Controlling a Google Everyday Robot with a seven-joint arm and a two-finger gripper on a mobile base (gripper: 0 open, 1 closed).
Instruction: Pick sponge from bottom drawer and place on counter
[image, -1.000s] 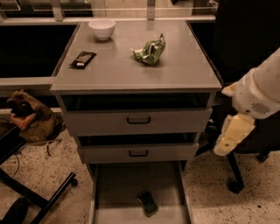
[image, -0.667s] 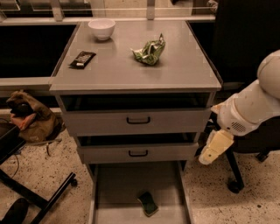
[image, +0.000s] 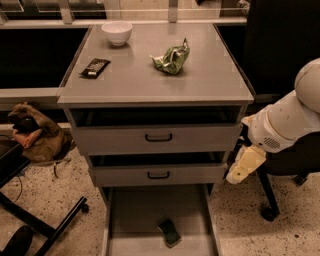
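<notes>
The sponge, a small dark green pad with a yellowish edge, lies on the flat grey floor of the open bottom drawer, a little right of its middle. My gripper hangs from the white arm at the right side of the cabinet, level with the second drawer. It is above and to the right of the sponge and well apart from it. The light grey counter tops the cabinet.
On the counter stand a white bowl, a black wrapped bar and a crumpled green foil bag. Two upper drawers with black handles are slightly open. A black chair base stands at right, a brown bag at left.
My gripper and arm have moved left and down, from beside the cabinet's right side toward the lower drawers. The sponge has not moved.
</notes>
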